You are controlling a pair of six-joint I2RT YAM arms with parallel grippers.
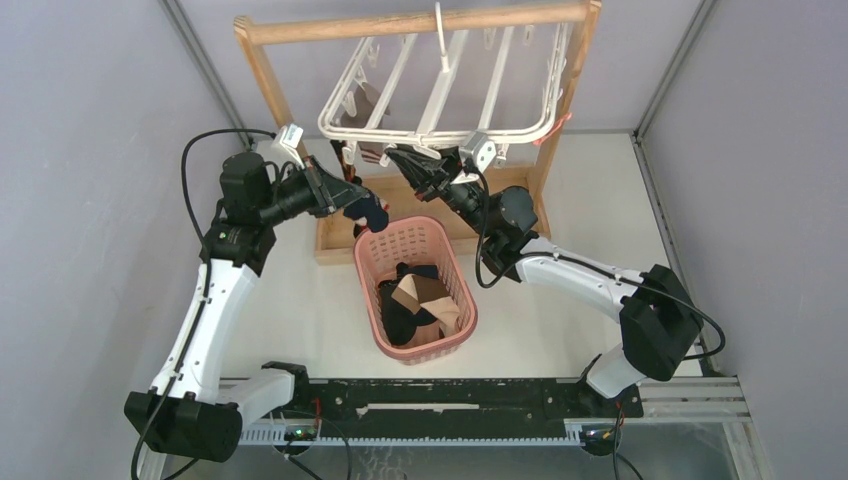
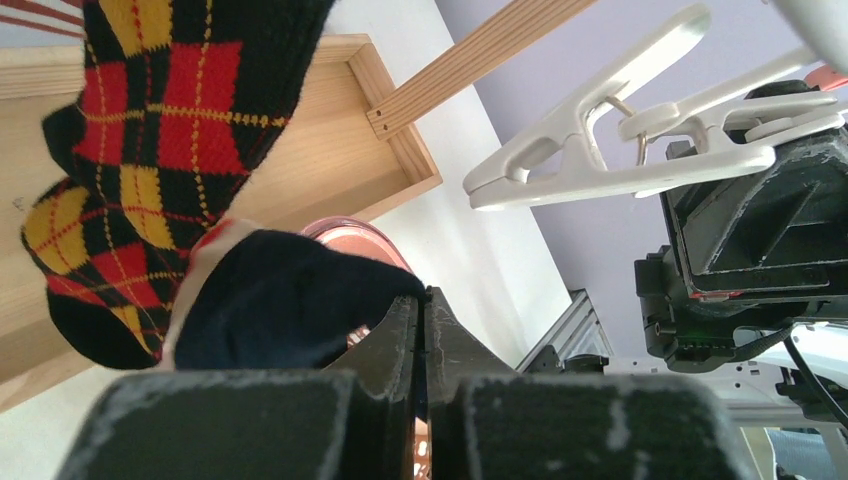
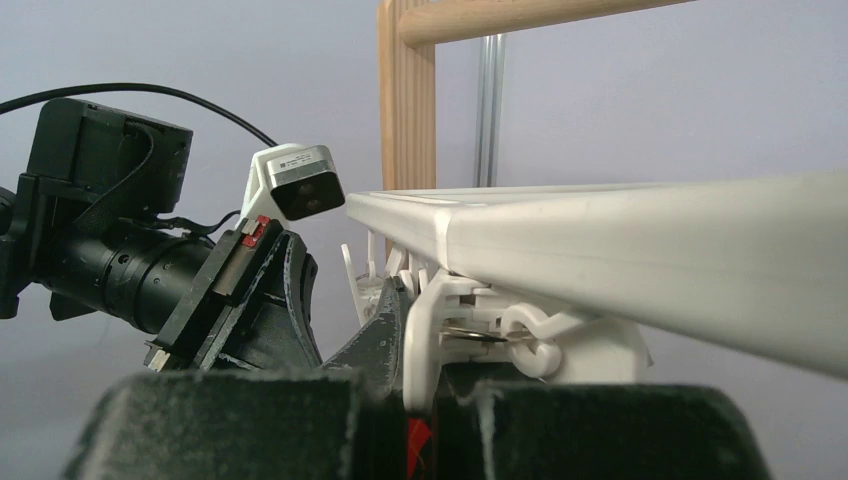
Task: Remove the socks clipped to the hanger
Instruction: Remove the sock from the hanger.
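Observation:
The white hanger (image 1: 440,131) hangs tilted from the wooden rack, and its frame (image 3: 650,240) fills the right wrist view. A red-yellow argyle sock (image 2: 150,120) dangles below it. My left gripper (image 1: 360,192) is shut on a separate dark sock (image 2: 290,295), and its jaws (image 2: 425,305) pinch the fabric just above the basket's rim. At the hanger's front edge, my right gripper (image 1: 402,158) is shut on a white clip (image 3: 425,330). A sliver of red fabric shows low between its fingers. The same clip (image 2: 560,165) appears in the left wrist view. Several socks (image 1: 415,300) lie in the basket.
The pink basket (image 1: 358,262) stands on the table between the arms. The wooden rack (image 1: 400,25) carries the hanger, and its base tray (image 2: 330,140) lies behind the basket. Another dark sock (image 1: 366,103) hangs under the hanger's left side. Grey walls close in on both sides.

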